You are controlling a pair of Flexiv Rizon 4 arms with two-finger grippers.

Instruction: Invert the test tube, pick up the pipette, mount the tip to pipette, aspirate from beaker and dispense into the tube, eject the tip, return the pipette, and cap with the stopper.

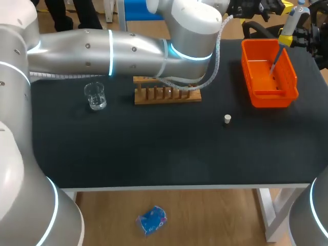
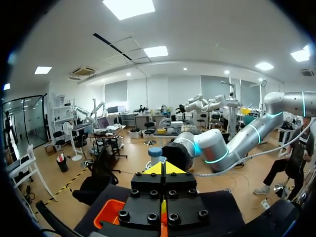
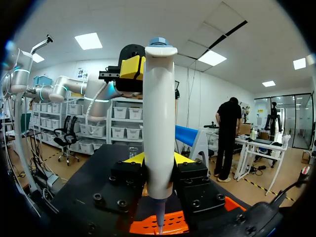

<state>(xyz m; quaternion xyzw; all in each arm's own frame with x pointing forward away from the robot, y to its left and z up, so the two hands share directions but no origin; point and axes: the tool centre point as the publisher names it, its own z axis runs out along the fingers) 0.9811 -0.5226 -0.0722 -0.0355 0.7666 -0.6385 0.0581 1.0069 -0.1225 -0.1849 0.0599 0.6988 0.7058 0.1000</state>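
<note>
Right gripper (image 3: 158,160) clamped on pipette (image 3: 159,108), upright over orange bin (image 1: 266,97), tip (image 1: 274,63) pointing into it; left gripper (image 2: 163,168), fingers closed together, just beside the blue plunger cap (image 2: 155,151); judged tip ejection: press squarely downward; brace right arm.

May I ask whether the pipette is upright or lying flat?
Upright: the pipette, gripped in the right tool, points its narrow end down over the orange bin.

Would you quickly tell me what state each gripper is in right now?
Left gripper: closed, holding nothing.
Right gripper: closed on the pipette.
</note>
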